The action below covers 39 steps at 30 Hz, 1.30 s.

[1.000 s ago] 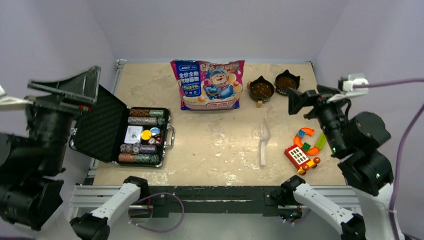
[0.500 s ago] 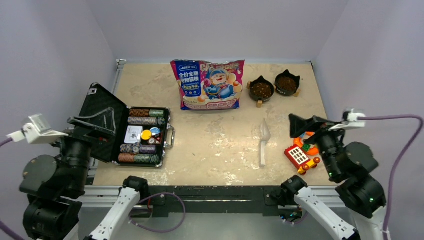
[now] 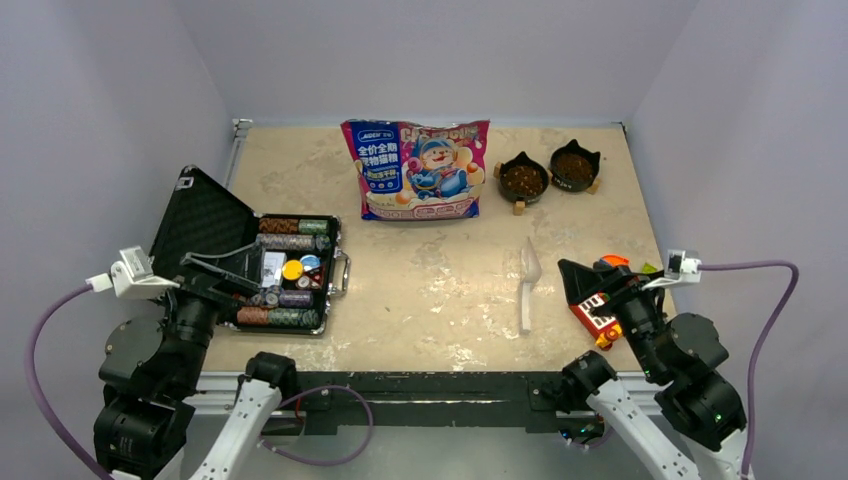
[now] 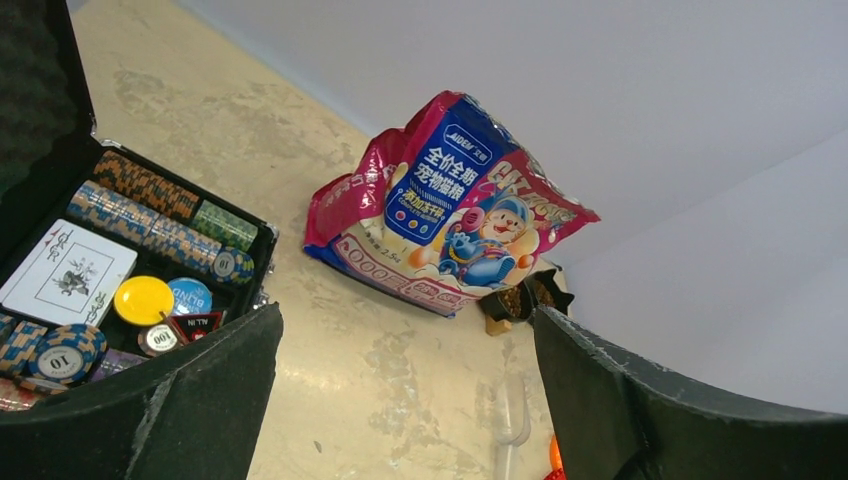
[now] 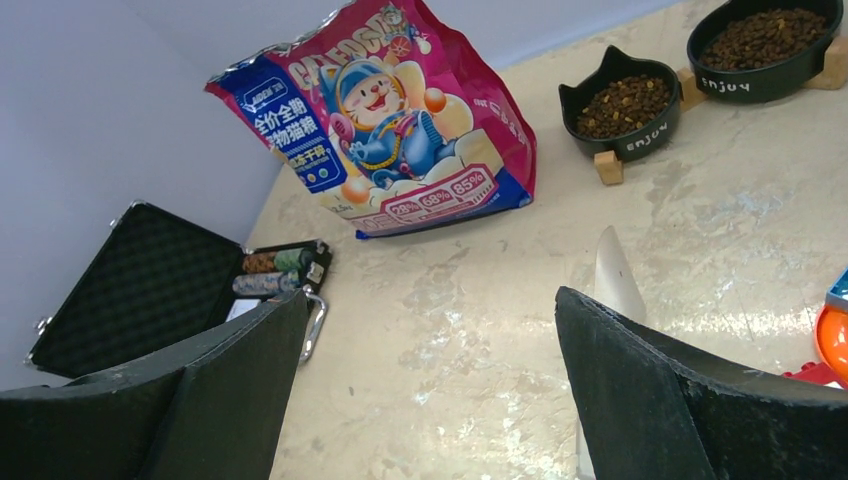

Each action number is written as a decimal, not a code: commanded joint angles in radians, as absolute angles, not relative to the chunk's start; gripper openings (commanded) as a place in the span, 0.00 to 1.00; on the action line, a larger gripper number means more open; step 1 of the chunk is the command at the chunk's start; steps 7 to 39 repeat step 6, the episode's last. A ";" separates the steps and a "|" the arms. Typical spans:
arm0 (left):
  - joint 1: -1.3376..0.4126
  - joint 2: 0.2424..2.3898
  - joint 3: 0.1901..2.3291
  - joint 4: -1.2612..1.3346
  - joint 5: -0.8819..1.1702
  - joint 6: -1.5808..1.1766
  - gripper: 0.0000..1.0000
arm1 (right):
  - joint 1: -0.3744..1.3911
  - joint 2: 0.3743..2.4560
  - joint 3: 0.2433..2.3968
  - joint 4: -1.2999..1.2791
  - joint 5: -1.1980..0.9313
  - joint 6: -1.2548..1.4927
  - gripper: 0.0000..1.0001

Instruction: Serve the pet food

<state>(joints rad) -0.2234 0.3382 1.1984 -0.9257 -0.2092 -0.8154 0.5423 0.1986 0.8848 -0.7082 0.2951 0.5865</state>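
While the left claw (image 4: pixel 405 330) and the right claw (image 5: pixel 430 300) both stand wide open with nothing between their fingers, the pet food (image 5: pixel 625 105) fills two black bowls (image 5: pixel 640 140) well ahead of the right claw. Its printed bag (image 5: pixel 385 120) lies ahead of both claws, and a clear scoop (image 5: pixel 615 275) lies near the right one.

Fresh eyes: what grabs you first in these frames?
The pink-and-blue cartoon-printed foil bag at the back centre of the table catches the eye first. Just right of it, two black cat-eared bowls already hold brown kibble. On the left, an open black case shows rows of coloured poker chips.
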 commanded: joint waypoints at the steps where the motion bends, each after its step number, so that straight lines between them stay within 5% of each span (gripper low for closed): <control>1: -0.219 0.323 1.186 -0.846 -0.179 -0.793 0.99 | 0.542 0.155 0.842 -0.636 0.284 0.607 0.99; 39: -0.219 0.342 1.228 -0.838 -0.208 -0.744 0.99 | 0.542 0.180 0.897 -0.648 0.321 0.568 0.99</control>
